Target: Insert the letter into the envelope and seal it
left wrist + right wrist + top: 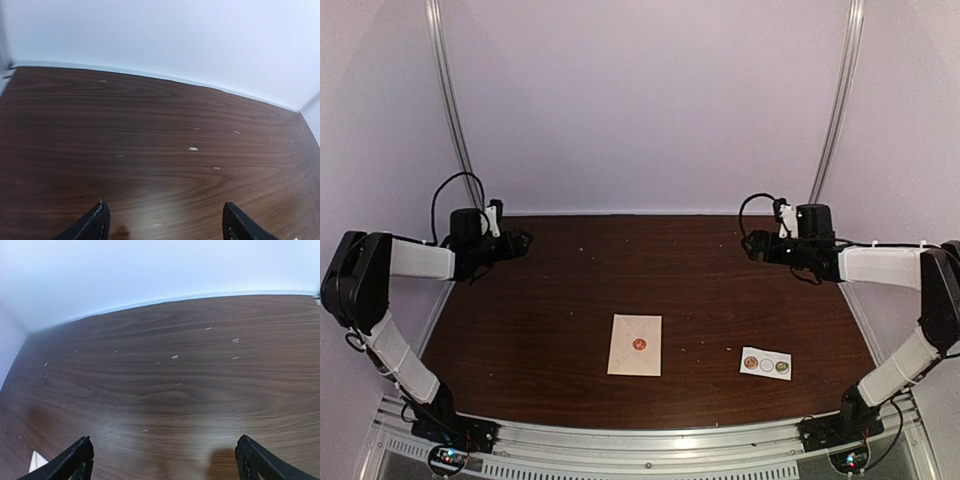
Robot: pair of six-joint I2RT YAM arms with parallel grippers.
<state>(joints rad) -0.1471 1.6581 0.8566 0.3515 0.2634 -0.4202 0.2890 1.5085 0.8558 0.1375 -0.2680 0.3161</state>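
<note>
Here a dark wooden worktop [620,270] is filling most of the overhead view, with pale walls rising round it. The left arm [418,262] is reaching in over the far left corner and the right arm [880,265] over the far right side, both well apart from everything lying on the wood. The left jaws are standing released, their two black fingertips [95,224] showing wide apart in the left wrist view with only wood between them. The right jaws are likewise gaping and gripping nothing, their fingertips [75,460] sitting at the two lower corners of the right wrist view. The envelope [635,345] is lying flat near the front edge, about midway between the two arm bases, with a small red round sticker [639,344] showing at its middle. To its right, near but apart, a small white strip [766,363] is carrying round stickers. Tiny pale flecks [193,148] are dotting the wood.
</note>
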